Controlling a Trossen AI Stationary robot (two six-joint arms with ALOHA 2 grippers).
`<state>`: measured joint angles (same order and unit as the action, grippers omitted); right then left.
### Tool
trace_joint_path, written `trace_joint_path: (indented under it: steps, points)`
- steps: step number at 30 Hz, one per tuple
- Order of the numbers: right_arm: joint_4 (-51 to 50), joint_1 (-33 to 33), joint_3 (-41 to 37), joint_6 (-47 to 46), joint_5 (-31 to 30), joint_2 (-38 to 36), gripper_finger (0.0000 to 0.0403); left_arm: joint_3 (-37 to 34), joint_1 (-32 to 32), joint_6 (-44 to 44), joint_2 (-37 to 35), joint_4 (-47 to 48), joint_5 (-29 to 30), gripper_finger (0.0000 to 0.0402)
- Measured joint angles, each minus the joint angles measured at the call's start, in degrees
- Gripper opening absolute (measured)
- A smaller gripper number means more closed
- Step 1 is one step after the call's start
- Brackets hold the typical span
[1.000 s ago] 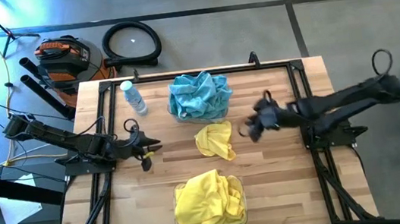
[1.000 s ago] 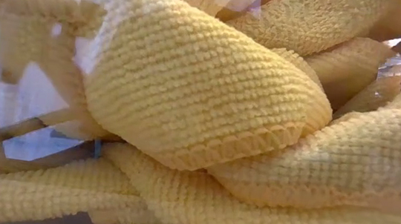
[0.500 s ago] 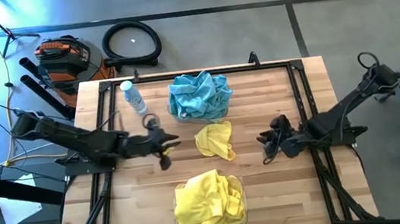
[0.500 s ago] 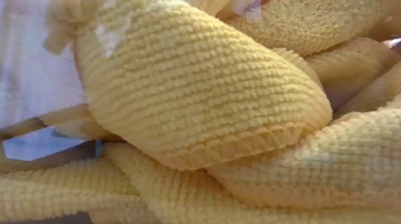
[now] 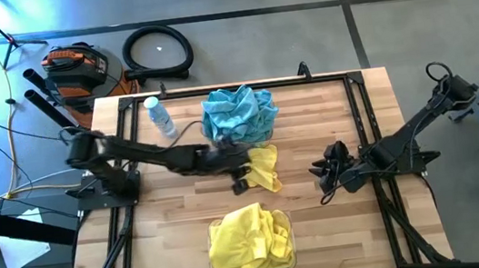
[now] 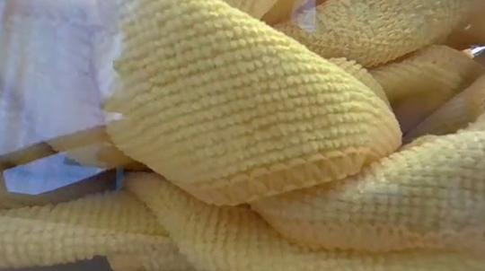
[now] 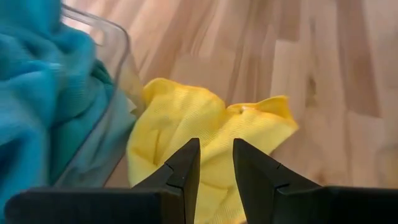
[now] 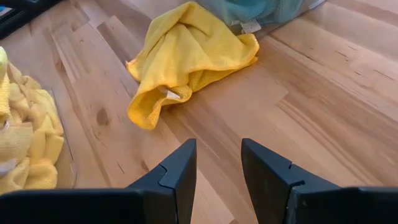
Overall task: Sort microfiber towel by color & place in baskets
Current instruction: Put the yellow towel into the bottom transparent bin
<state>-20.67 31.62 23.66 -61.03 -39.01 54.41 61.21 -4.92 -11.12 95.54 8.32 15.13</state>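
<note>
One loose yellow towel lies crumpled on the table's middle, its far edge against the far basket's clear wall. That basket holds teal-blue towels. The near basket holds a heap of yellow towels, which fills the low view. My left gripper is open by a narrow gap, over the loose towel's left part; whether it touches the cloth cannot be told. My right gripper is open over bare wood, right of the towel.
A small clear water bottle stands at the table's far left, beside the stretched-out left arm. Bare wood lies between the loose towel and the right gripper, and left of the near basket. Black frame rails run along the table's left and right sides.
My left arm has stretched from the table's left edge toward the middle, bringing its gripper to the loose yellow towel. My right arm has drawn back toward the right and near side, away from the towel. The towel has stayed where it was.
</note>
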Motion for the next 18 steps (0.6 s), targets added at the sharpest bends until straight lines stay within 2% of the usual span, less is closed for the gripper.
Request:
trace_joint_path:
  steps: [9, 18]
  points:
    - [0.0, 0.0, 0.0, -0.6, 0.0, 0.0, 0.0124, 13.1, 2.1, 1.3, 16.2, 8.7, -1.6, 0.0085]
    - [0.0, 0.0, 0.0, -0.5, 0.1, 0.0, 0.0124, 17.1, 2.7, 2.8, 25.6, 10.0, -5.0, 0.0082]
